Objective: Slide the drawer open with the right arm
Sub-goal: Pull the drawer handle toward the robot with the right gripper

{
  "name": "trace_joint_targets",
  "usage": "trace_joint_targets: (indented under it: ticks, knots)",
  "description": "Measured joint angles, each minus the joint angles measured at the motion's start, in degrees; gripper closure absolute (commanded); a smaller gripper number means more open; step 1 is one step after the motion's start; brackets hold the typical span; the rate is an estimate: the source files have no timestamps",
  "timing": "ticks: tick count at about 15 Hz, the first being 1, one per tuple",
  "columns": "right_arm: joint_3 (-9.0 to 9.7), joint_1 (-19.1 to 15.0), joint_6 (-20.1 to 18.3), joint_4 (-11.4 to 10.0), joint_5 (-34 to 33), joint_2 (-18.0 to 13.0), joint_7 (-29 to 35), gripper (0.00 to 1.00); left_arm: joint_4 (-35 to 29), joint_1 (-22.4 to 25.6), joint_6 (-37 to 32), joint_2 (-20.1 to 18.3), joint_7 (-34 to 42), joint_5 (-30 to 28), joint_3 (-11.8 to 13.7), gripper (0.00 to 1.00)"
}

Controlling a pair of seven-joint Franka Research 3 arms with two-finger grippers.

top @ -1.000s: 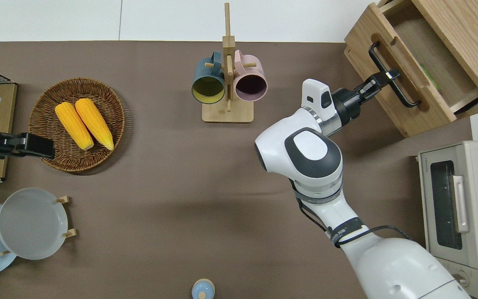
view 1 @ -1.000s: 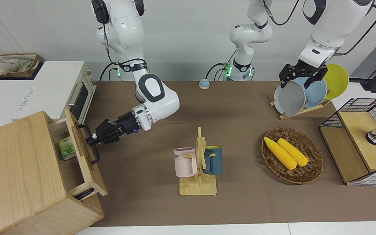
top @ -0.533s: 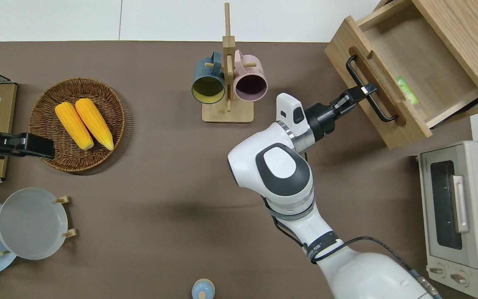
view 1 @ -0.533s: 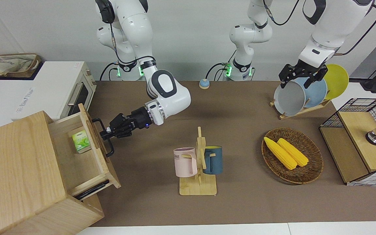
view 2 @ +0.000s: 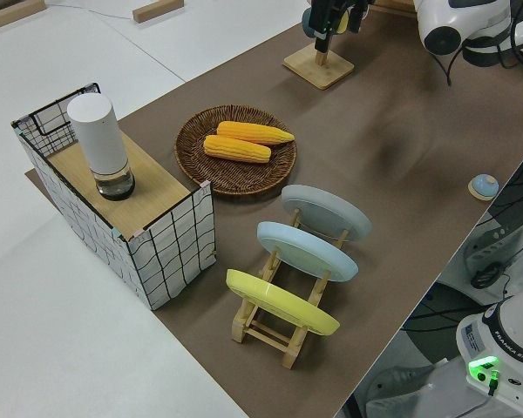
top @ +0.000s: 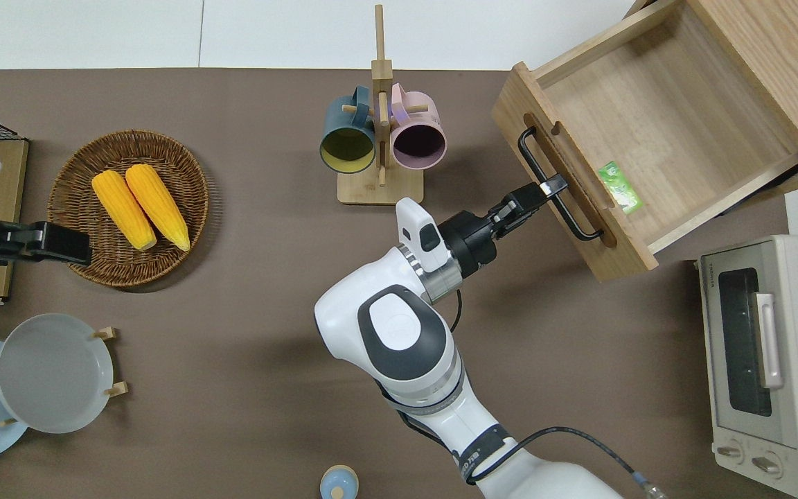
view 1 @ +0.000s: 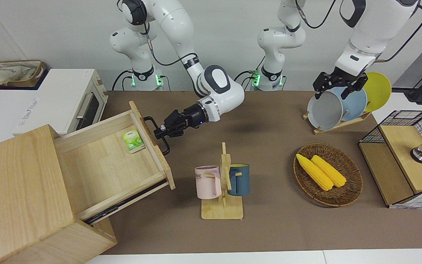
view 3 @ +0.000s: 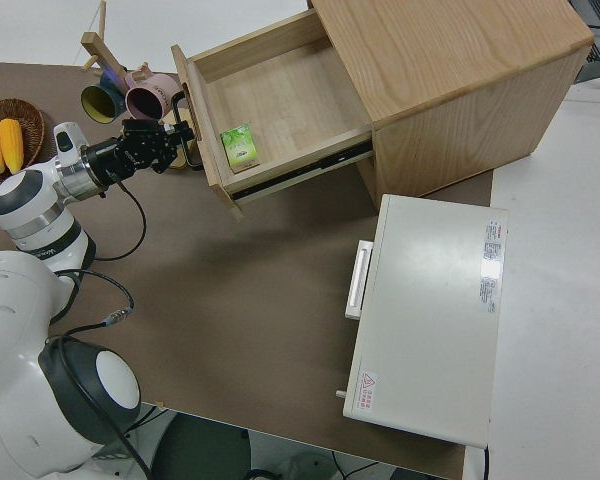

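The light-wood drawer (view 1: 104, 165) stands pulled far out of the big pale cabinet (view 1: 13, 190). Its black bar handle (view 1: 158, 139) faces the middle of the table. My right gripper (view 1: 161, 130), with a small blue light, is shut on the handle. The overhead view shows the same: the right gripper (top: 544, 193) is on the handle (top: 557, 197) of the drawer (top: 648, 118). The right side view shows the gripper (view 3: 175, 135) at the drawer front (view 3: 202, 120). A green packet (view 1: 133, 141) lies inside the drawer against its front. My left arm is parked, its gripper (view 1: 337, 86) open.
A mug rack (view 1: 222, 190) with a pink and a blue mug stands close to the drawer's front. A white toaster oven (view 1: 50, 99) stands beside the cabinet, nearer to the robots. A corn basket (view 1: 328, 174), a plate rack (view 1: 339, 106) and a mesh cabinet (view 1: 405, 157) are at the left arm's end.
My right gripper has pulled the handle toward the table's middle. The drawer has slid from slightly open to far out, and the green packet has come with it.
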Motion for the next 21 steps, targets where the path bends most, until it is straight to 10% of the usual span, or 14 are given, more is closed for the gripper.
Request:
trace_joint_targets:
  ticks: [1, 2, 3, 15, 21]
  knots:
    - [0.00, 0.0, 0.0, 0.0, 0.0, 0.0, 0.0, 0.800, 0.0, 0.0, 0.0, 0.0, 0.0, 0.0, 0.0, 0.01]
    - [0.00, 0.0, -0.1, 0.0, 0.0, 0.0, 0.0, 0.193, 0.0, 0.0, 0.0, 0.0, 0.0, 0.0, 0.0, 0.01]
    - [0.00, 0.0, -0.1, 0.0, 0.0, 0.1, 0.0, 0.029, 0.0, 0.0, 0.0, 0.0, 0.0, 0.0, 0.0, 0.01]
    - [0.01, 0.6, -0.1, 1.4, 2.6, 0.2, 4.5, 0.021, 0.0, 0.0, 0.0, 0.0, 0.0, 0.0, 0.0, 0.01]
    - [0.01, 1.5, -0.1, 9.4, 18.7, -0.3, 6.4, 0.019, 0.0, 0.0, 0.0, 0.0, 0.0, 0.0, 0.0, 0.01]
